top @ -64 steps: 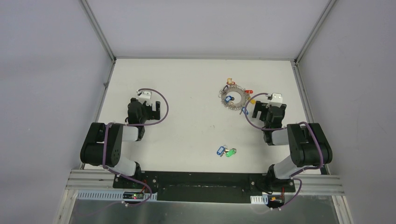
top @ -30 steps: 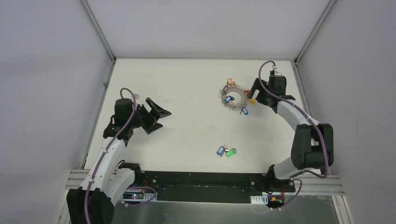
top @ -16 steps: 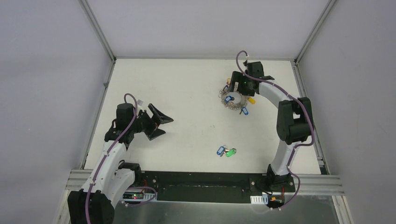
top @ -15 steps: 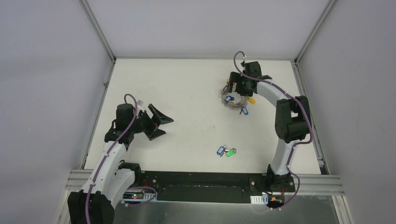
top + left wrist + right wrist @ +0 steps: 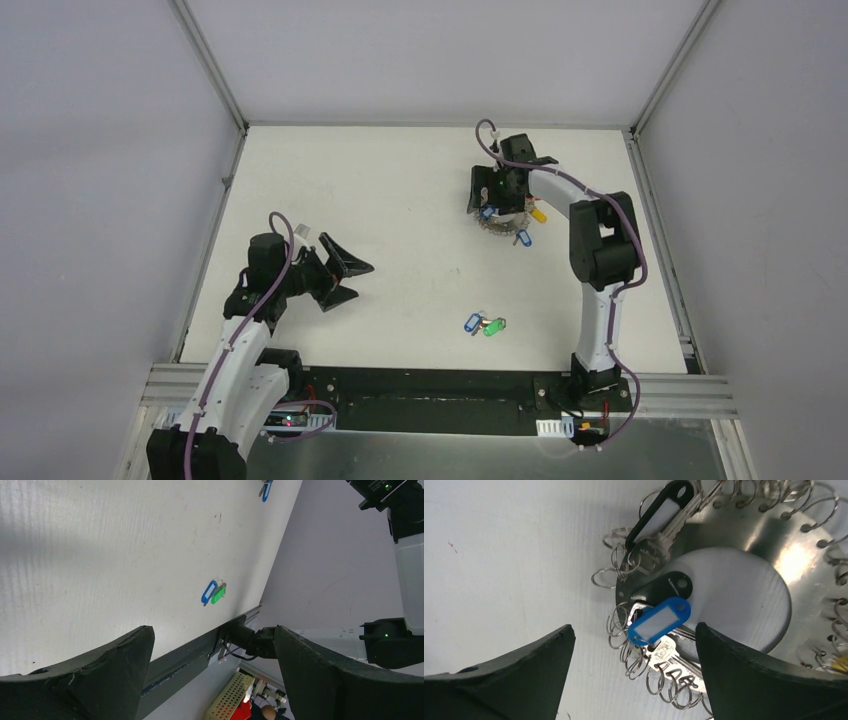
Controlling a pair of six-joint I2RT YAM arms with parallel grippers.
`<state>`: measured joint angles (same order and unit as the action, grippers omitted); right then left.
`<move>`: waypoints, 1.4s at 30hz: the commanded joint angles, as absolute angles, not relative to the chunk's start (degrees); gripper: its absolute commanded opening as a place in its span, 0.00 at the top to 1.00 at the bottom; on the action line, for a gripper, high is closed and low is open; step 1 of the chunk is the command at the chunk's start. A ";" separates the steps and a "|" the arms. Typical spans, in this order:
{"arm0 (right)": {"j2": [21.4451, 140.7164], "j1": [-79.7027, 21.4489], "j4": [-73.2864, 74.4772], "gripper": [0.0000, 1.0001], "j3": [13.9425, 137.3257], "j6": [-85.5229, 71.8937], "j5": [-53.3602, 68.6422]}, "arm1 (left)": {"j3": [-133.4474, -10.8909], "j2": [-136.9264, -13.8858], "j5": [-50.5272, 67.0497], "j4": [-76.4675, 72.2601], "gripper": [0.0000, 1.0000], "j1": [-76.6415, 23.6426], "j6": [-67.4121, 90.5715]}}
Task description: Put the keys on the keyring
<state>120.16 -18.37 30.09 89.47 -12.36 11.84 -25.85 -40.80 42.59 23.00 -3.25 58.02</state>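
Note:
The two keys, one blue-tagged (image 5: 470,323) and one green-tagged (image 5: 492,326), lie side by side on the white table near the front; they also show in the left wrist view (image 5: 213,592). The keyring (image 5: 503,224) is a flat silvery metal ring edged with small split rings, at the back right; in the right wrist view (image 5: 769,545) it carries a blue-tagged key (image 5: 659,621) and a black-tagged key (image 5: 659,514). My right gripper (image 5: 493,195) (image 5: 634,672) is open right above the ring's left edge. My left gripper (image 5: 346,280) (image 5: 212,672) is open and empty at the left, above the table.
A yellow-tagged key (image 5: 539,213) and another blue-tagged key (image 5: 522,238) hang at the ring's right and front. The table's front rail (image 5: 200,655) and grey side walls bound the space.
My right gripper has swung left from beside the ring to over its left edge. My left arm rose from its rest and drifted slightly toward the front.

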 commanded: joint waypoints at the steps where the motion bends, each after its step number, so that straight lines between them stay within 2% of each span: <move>1: 118.05 -19.41 35.93 0.07 85.35 -12.88 17.15 | -25.22 -40.14 44.12 22.22 0.06 -2.60 59.06; 8: 115.54 -22.92 36.46 0.06 80.53 -14.93 27.96 | -26.24 -42.28 44.29 22.17 0.06 -2.68 58.61; 13: 114.68 -29.80 33.77 0.06 78.78 -17.48 36.89 | -28.03 -44.12 44.40 22.28 0.07 -2.65 57.28; 19: 112.01 -36.93 33.75 0.06 80.06 -17.99 37.17 | -28.70 -45.20 44.21 22.28 0.07 -3.02 56.52; 24: 104.62 -36.92 33.56 0.05 78.27 -18.32 31.92 | -27.75 -46.29 43.13 22.29 0.09 -3.85 56.48; 29: 97.29 -34.85 32.74 0.05 72.60 -19.23 24.34 | -28.77 -52.86 42.14 22.07 0.15 -6.97 54.26; 37: 92.99 -24.92 27.08 0.05 59.11 -23.26 30.11 | -37.41 -69.92 34.36 21.44 0.25 -19.15 51.38; 42: 95.12 -22.43 23.64 0.08 56.79 -24.42 31.84 | -42.16 -80.46 31.47 17.68 0.33 -23.92 52.34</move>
